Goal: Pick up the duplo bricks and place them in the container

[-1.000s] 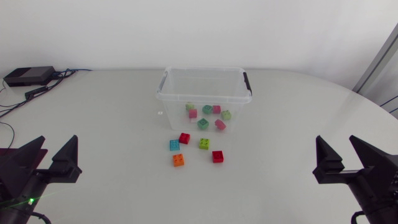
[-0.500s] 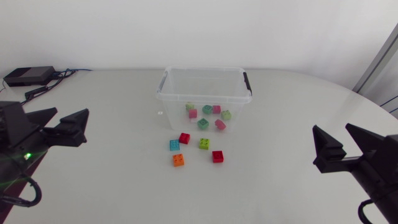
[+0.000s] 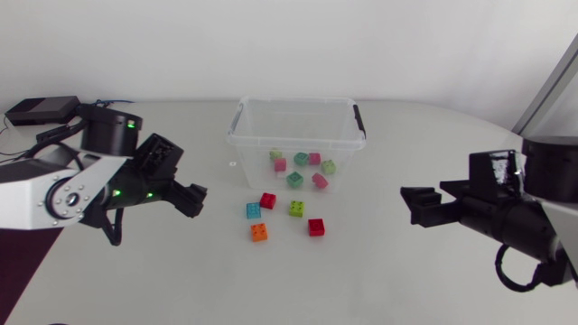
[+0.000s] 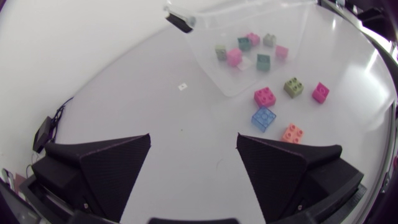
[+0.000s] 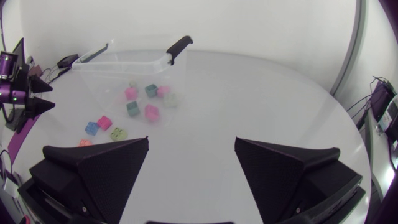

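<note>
Gaping wide and holding nothing, your left gripper [image 3: 194,197] faces five loose, studded plastic duplo bricks [image 3: 296,208] at its 1 o'clock, untouched. Your right gripper [image 3: 415,200] gapes likewise, well apart from them. They lie at 6 o'clock of the clear, black-handled container [image 3: 239,135], which holds seven more.

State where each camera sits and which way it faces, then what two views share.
Head view: fixed above the table, looking down on the container; left arm and right arm enter from the sides.
Left wrist view: on the left arm's last link, facing the container; left gripper, open, in the foreground.
Right wrist view: on the right arm's last link, facing the container from the other side; right gripper, open.
Shared: both wrist views show the blue brick outside the container.
</note>
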Tool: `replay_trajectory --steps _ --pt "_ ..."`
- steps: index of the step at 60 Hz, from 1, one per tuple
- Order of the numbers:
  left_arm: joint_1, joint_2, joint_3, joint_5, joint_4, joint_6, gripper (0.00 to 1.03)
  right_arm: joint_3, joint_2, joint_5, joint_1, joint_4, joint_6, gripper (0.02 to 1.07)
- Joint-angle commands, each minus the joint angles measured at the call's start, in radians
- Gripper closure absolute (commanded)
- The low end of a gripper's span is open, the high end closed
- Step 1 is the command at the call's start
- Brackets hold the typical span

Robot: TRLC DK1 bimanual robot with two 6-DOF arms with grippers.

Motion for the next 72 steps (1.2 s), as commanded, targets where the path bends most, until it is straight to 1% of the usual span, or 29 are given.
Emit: replay_trajectory --steps 1,3,7,11,12,14,15,16,19,20,22,26,29,31,35,39,42,47,51,56,65,67,72 --pt "-0.025 0.096 0.081 -0.002 -0.040 0.065 0.07 0.067 0.097 -0.036 0.017 -0.036 0.003 0.07" --pt "-0.034 0.122 0.097 -0.002 -0.051 0.068 0.07 0.076 0.125 -0.059 0.015 -0.039 0.007 0.07" --pt "-0.060 0.177 0.110 0.008 -0.063 0.136 0.07 0.112 0.191 -0.105 0.017 -0.064 0.049 0.07" --pt "-0.080 0.228 0.117 0.060 -0.062 0.202 0.07 0.131 0.224 -0.188 0.017 -0.088 0.038 0.07" --pt "-0.088 0.260 0.123 0.106 -0.062 0.248 0.07 0.135 0.232 -0.229 0.017 -0.101 0.003 0.07" --pt "-0.090 0.282 0.132 0.135 -0.065 0.276 0.07 0.141 0.244 -0.252 0.018 -0.111 -0.022 0.07" --pt "-0.090 0.285 0.133 0.141 -0.065 0.280 0.07 0.145 0.252 -0.255 0.026 -0.119 -0.025 0.07" --pt "-0.091 0.302 0.143 0.173 -0.068 0.314 0.07 0.148 0.261 -0.255 0.032 -0.122 -0.026 0.07" --pt "-0.088 0.320 0.150 0.222 -0.070 0.352 0.07 0.151 0.286 -0.255 0.052 -0.131 -0.034 0.07" --pt "-0.085 0.329 0.153 0.256 -0.070 0.378 0.08 0.153 0.293 -0.255 0.060 -0.133 -0.037 0.07" --pt "-0.082 0.346 0.163 0.290 -0.070 0.406 0.08 0.153 0.310 -0.255 0.070 -0.136 -0.039 0.07" --pt "-0.068 0.389 0.192 0.339 -0.083 0.453 0.12 0.156 0.352 -0.254 0.098 -0.125 -0.026 0.07" --pt "-0.059 0.405 0.207 0.370 -0.099 0.483 0.12 0.158 0.375 -0.252 0.113 -0.118 -0.014 0.07" --pt "-0.050 0.426 0.232 0.405 -0.117 0.507 0.12 0.162 0.396 -0.252 0.121 -0.118 -0.005 0.07" --pt "-0.036 0.451 0.262 0.434 -0.128 0.526 0.12 0.174 0.431 -0.249 0.132 -0.118 0.023 0.07" --pt "-0.030 0.487 0.298 0.439 -0.154 0.565 0.16 0.194 0.464 -0.226 0.141 -0.124 0.036 0.07" --pt "-0.017 0.515 0.324 0.463 -0.162 0.598 0.16 0.210 0.477 -0.222 0.153 -0.125 0.036 0.07" --pt "-0.008 0.547 0.362 0.465 -0.188 0.627 0.17 0.220 0.488 -0.200 0.181 -0.122 0.038 0.07" --pt "-0.001 0.576 0.387 0.468 -0.189 0.639 0.18 0.227 0.499 -0.192 0.211 -0.122 0.043 0.07" --pt "-0.001 0.599 0.402 0.476 -0.191 0.644 0.19 0.228 0.514 -0.169 0.242 -0.118 0.049 0.07" --pt "-0.028 0.635 0.413 0.483 -0.192 0.656 0.22 0.233 0.588 -0.125 0.287 -0.075 0.061 0.07" --pt "-0.033 0.639 0.414 0.483 -0.191 0.656 0.25 0.234 0.606 -0.117 0.294 -0.058 0.069 0.07" --pt "-0.044 0.651 0.419 0.483 -0.192 0.656 0.38 0.250 0.655 -0.079 0.316 -0.036 0.095 0.07"
